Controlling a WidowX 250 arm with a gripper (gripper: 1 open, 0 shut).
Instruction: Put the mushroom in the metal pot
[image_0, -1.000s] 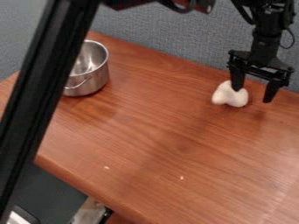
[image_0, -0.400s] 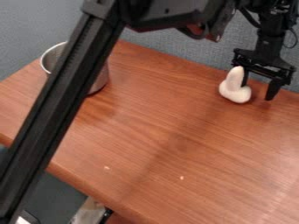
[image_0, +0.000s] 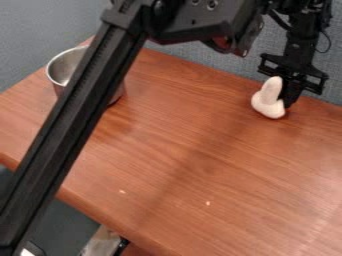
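Observation:
The mushroom (image_0: 271, 99) shows as a cream-white lump on the wooden table at the far right; its cap is at the bottom, with the stem pointing up. My gripper (image_0: 293, 88) points straight down right beside it, with the fingers drawn in narrow against the mushroom's right side and closed on it. The mushroom still rests on the table. The metal pot (image_0: 66, 67) stands at the table's far left corner, mostly hidden behind the dark arm link that crosses the view.
A thick black arm link (image_0: 94, 130) runs diagonally across the left half of the view and blocks much of it. The wooden table (image_0: 201, 160) ends in a front edge at the lower left, with a grey wall behind it.
The fingers stood wide apart over the mushroom before; now they have closed in on it. The gripper has barely shifted, while the big arm link has swung further right across the view.

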